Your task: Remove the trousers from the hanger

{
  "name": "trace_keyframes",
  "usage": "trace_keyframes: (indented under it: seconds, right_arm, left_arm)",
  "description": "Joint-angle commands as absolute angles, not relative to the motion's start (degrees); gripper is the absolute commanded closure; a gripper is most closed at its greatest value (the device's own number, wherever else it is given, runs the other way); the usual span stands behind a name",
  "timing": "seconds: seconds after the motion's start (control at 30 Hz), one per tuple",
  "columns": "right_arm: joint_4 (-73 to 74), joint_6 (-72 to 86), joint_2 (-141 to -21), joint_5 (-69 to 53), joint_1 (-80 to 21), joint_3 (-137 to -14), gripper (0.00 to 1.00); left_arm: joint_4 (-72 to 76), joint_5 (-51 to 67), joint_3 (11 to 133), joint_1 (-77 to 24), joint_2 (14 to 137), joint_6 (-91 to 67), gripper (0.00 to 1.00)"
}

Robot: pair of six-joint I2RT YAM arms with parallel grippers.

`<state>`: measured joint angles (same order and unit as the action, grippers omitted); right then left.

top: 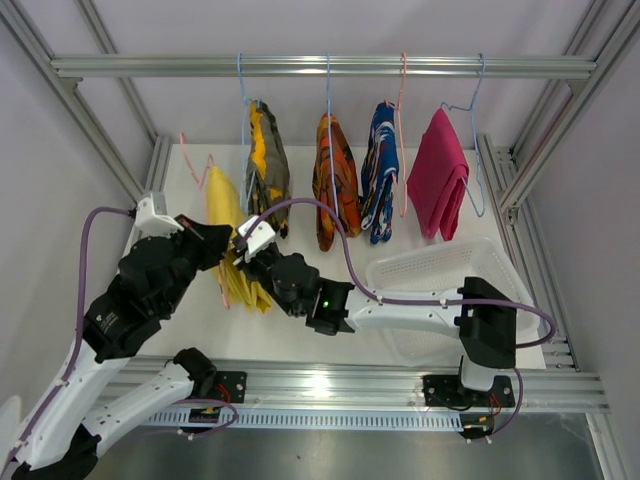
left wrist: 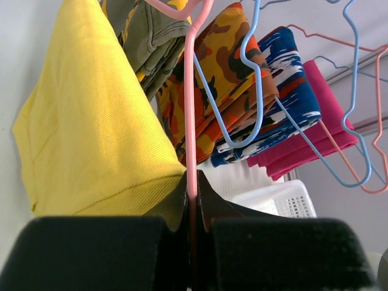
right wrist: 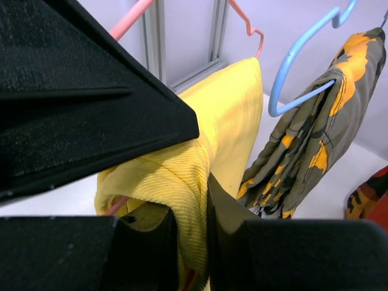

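Note:
The plain yellow trousers [top: 228, 225] hang on a pink hanger [top: 195, 160] held off the rail at the left. My left gripper [top: 222, 243] is shut on the pink hanger's wire [left wrist: 191, 139], next to the yellow trousers [left wrist: 91, 127]. My right gripper [top: 250, 262] is shut on the lower fold of the yellow trousers [right wrist: 182, 182]. The camouflage trousers [top: 265, 165], orange-black trousers [top: 334, 180], blue-white-red trousers [top: 380, 170] and magenta trousers [top: 443, 172] hang on hangers from the rail [top: 320, 66].
A white plastic basket [top: 450, 280] sits on the table at the right, under my right arm. Aluminium frame posts stand at both sides. The other hangers hang close together to the right of the yellow trousers.

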<state>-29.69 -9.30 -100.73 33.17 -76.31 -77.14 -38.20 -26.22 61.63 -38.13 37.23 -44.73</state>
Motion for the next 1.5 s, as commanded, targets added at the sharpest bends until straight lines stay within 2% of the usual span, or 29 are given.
trace_keyframes:
  seconds: [0.0,0.67,1.07,1.47]
  right_arm:
    - [-38.58,-11.69,-93.52,34.54,-77.26,-80.33,1.0]
    - [-38.5,-15.29,-83.85,38.32,-79.89,-77.25,1.0]
    - [-33.23,-17.93,-83.67,37.88,-81.38,-88.32,1.0]
    - [-30.33,-22.93,-83.67,39.02,-84.99,-93.51,1.0]
  left_arm:
    - [-37.0,-28.65,61.08,-38.41,36.3,-45.17,1.0]
    - [-41.48,-31.29,58.45,-38.41,30.5,-49.66,0.99]
    - [-39.73,-31.38,51.68,-38.41,31.9,-50.36,1.0]
    - [-41.48,-32.6,44.39,-38.41,31.82,-54.58,1.0]
